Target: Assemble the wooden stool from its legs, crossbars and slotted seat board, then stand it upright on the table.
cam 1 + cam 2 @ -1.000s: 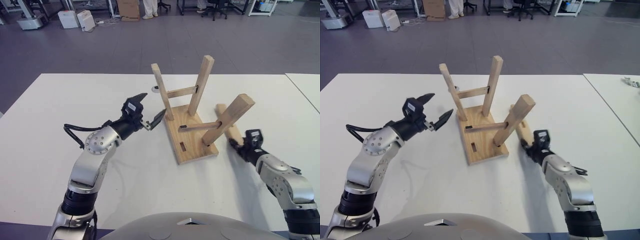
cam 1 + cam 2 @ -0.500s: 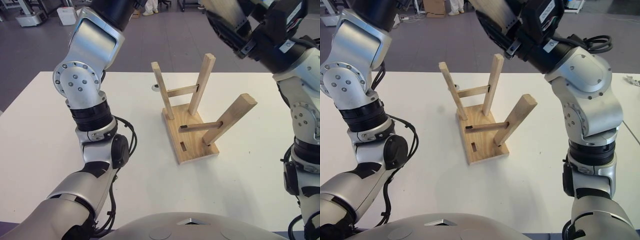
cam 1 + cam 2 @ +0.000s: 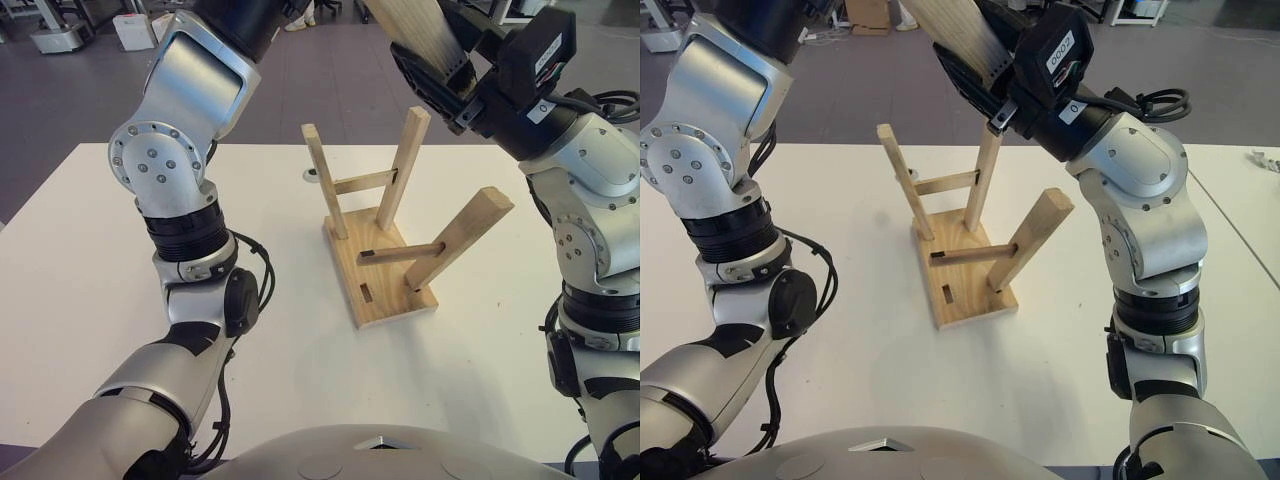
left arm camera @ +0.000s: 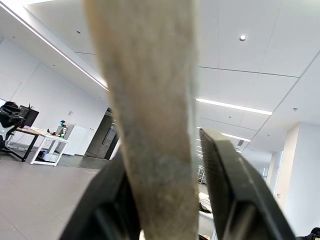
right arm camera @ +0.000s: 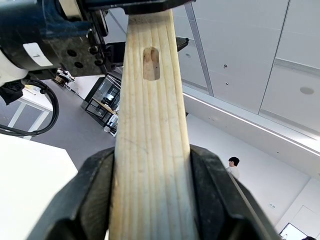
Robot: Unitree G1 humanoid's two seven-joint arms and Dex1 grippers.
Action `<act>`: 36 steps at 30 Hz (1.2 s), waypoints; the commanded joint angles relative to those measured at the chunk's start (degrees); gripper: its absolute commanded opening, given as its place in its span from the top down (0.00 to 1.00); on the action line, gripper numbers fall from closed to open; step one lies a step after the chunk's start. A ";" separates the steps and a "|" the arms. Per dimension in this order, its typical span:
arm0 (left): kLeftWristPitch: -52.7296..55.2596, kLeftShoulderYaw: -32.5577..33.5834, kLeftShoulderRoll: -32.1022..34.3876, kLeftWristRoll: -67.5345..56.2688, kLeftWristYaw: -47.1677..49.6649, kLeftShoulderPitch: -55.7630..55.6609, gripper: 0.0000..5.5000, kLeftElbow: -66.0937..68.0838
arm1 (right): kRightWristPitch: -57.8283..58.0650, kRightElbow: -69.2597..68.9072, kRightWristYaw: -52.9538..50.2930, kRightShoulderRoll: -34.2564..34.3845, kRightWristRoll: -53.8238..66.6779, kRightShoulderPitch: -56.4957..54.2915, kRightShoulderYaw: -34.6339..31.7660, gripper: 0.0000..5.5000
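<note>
Nearest is the smooth white table, and on it, a little toward 1 o'clock from its middle, lies the half-built stool of pale, straight-grained wood. Its flat rectangular seat board rests face down, with small dark slots cut near the edge at 6 o'clock. Three square-cut legs stand up out of it: two thin ones at the 12 o'clock end, joined by a short crossbar, and a thicker one leaning toward 2 o'clock with a second crossbar running into it. High over the stool, at 12 o'clock, a loose leg with an oval mortise hole is held in the air. The right gripper has its dark fingers pressed against both flanks of it, and the left gripper is closed around its rougher far end. Beyond the table stretches a grey floor with a cardboard box at the back.
</note>
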 commanded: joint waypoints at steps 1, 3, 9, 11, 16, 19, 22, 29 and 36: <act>0.55 0.02 0.62 -1.60 0.86 0.77 0.79 -0.59 | -0.57 -1.13 0.74 0.31 -0.20 -0.39 -0.85 0.62; 0.95 -0.09 0.93 -2.20 1.09 1.25 0.81 -0.77 | -0.24 -1.48 1.06 0.30 -0.05 -0.31 -0.80 0.56; 1.97 2.95 6.04 -2.64 3.45 6.96 0.81 -2.37 | 2.78 -0.82 -1.02 0.12 2.20 0.02 -5.92 0.38; 2.23 5.42 8.39 -3.85 4.90 11.69 0.81 -4.57 | 7.35 0.96 -2.47 -1.07 6.32 -0.27 -11.76 0.37; 4.79 7.65 12.43 -7.02 8.50 30.04 0.81 -15.18 | 17.57 9.15 1.03 -7.39 8.54 11.92 -17.47 0.37; 5.01 5.49 12.09 -4.28 9.96 42.83 0.81 -21.32 | 15.06 13.42 2.72 -7.11 3.34 25.57 -13.61 0.37; 2.31 2.25 8.15 -0.21 12.46 52.57 0.81 -25.26 | 8.77 16.43 2.66 -5.51 -5.31 35.40 -4.24 0.37; -5.61 -4.55 -2.36 8.63 15.73 60.60 0.81 -25.21 | -0.10 17.45 4.58 -1.87 -14.76 41.33 8.65 0.37; -10.88 -10.13 -3.66 21.97 12.02 64.72 0.81 -22.57 | -2.68 16.62 6.56 0.49 -16.94 40.62 12.98 0.37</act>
